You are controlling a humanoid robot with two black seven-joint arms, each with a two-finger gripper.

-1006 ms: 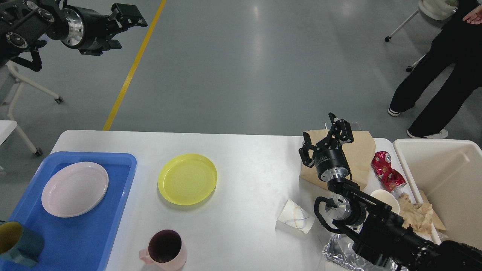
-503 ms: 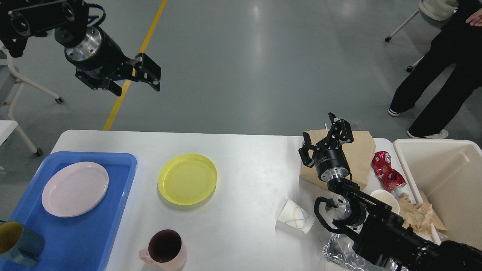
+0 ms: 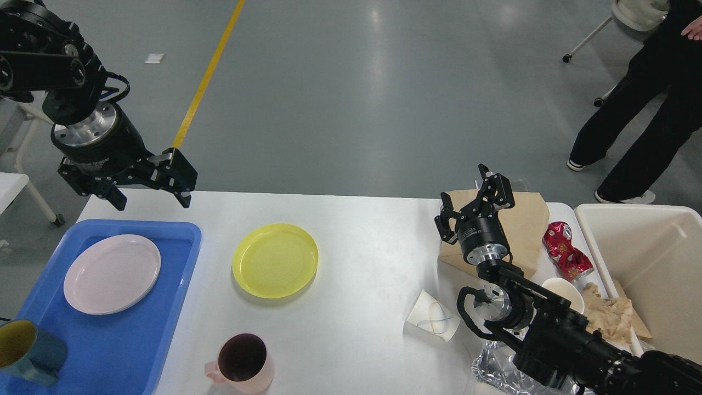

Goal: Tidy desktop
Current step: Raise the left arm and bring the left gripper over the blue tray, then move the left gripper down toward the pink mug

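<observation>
The white desktop (image 3: 362, 252) holds a yellow plate (image 3: 275, 260), a pink mug (image 3: 241, 363), a flattened paper cup (image 3: 433, 317), a brown paper bag (image 3: 521, 222), a crushed red can (image 3: 566, 251), a white cup (image 3: 565, 289), crumpled brown paper (image 3: 606, 315) and foil (image 3: 496, 367). My left gripper (image 3: 151, 200) is open and empty above the far left corner of the desktop, behind the blue tray (image 3: 118, 323). My right gripper (image 3: 474, 203) is open and empty over the paper bag.
The blue tray holds a pale pink plate (image 3: 112, 274) and a teal mug (image 3: 27, 351). A cream bin (image 3: 647, 263) stands at the right end. A person (image 3: 641, 109) stands at the far right. A table leg with casters (image 3: 33, 197) is at left.
My left arm has swung down and left, from high over the floor to well above the desktop's far left corner. The right arm has not moved.
</observation>
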